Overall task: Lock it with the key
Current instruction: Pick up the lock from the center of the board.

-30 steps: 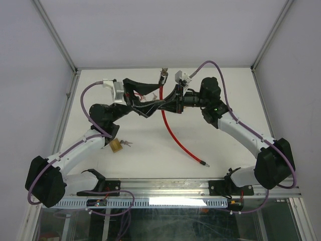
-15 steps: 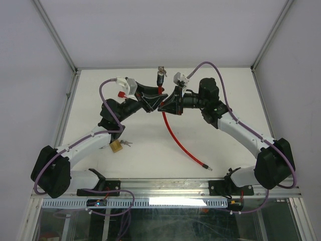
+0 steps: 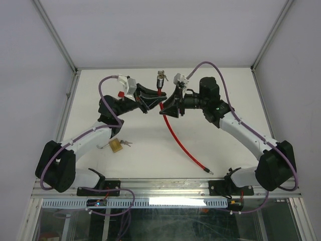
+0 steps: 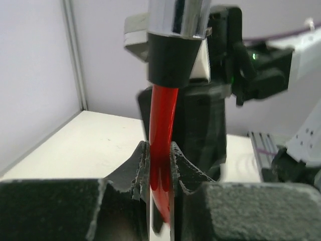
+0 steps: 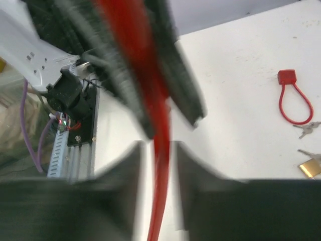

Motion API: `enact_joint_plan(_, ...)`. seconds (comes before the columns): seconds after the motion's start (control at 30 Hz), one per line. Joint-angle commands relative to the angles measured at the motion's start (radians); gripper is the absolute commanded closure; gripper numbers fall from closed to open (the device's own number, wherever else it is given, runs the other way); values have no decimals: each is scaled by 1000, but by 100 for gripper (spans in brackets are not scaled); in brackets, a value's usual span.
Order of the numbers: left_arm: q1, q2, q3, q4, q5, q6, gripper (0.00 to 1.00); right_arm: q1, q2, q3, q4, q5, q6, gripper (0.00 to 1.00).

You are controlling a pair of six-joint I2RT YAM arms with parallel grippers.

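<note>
Cable (image 3: 175, 138), red, is held up over the far middle of the table (image 3: 150, 163), with its chrome head (image 3: 161, 76) topmost and its free end trailing on the surface toward the right base. Left gripper (image 4: 159, 156) is pinched on it just below the head. Right gripper (image 5: 155, 150) is letting go of it just beside, from the opposite side. Brass padlock (image 3: 116, 146) lies near the left arm.

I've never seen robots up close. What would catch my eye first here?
The long red cable stands out: the left gripper is shut on it and the right gripper is letting go of it above the far middle of the white table, its chrome lock head rising above them and its free end trailing to the near edge. A small brass padlock with keys lies beside the left arm.
</note>
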Motion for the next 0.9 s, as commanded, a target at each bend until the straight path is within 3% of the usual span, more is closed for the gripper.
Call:
enact_joint_plan(0.0, 145, 68, 97, 327, 338, -149, 100, -77, -116, 90, -191, -140, -385, 42)
enact_joint_plan(0.13, 192, 201, 192, 616, 499, -363, 100, -147, -169, 61, -216, -268, -449, 37)
enact_joint_plan(0.27, 213, 313, 326, 815, 557, -591, 100, -167, -202, 22, -217, -323, -473, 35)
enact_joint_plan(0.43, 213, 346, 425, 819, 578, -668, 100, -169, -214, 11, -246, -331, -513, 33)
enact_joint_plan(0.7, 210, 325, 458, 818, 564, -761, 100, -168, -222, -12, -294, -346, -635, 32)
enact_joint_plan(0.73, 206, 320, 452, 819, 554, -760, 100, -168, -219, -32, -248, -349, -595, 32)
enact_joint_plan(0.8, 187, 316, 444, 819, 541, -745, 100, -152, -204, -103, 30, -343, -512, 31)
enact_joint_plan(0.87, 159, 322, 442, 819, 522, -724, 100, -114, -185, -201, 356, -171, -142, 28)
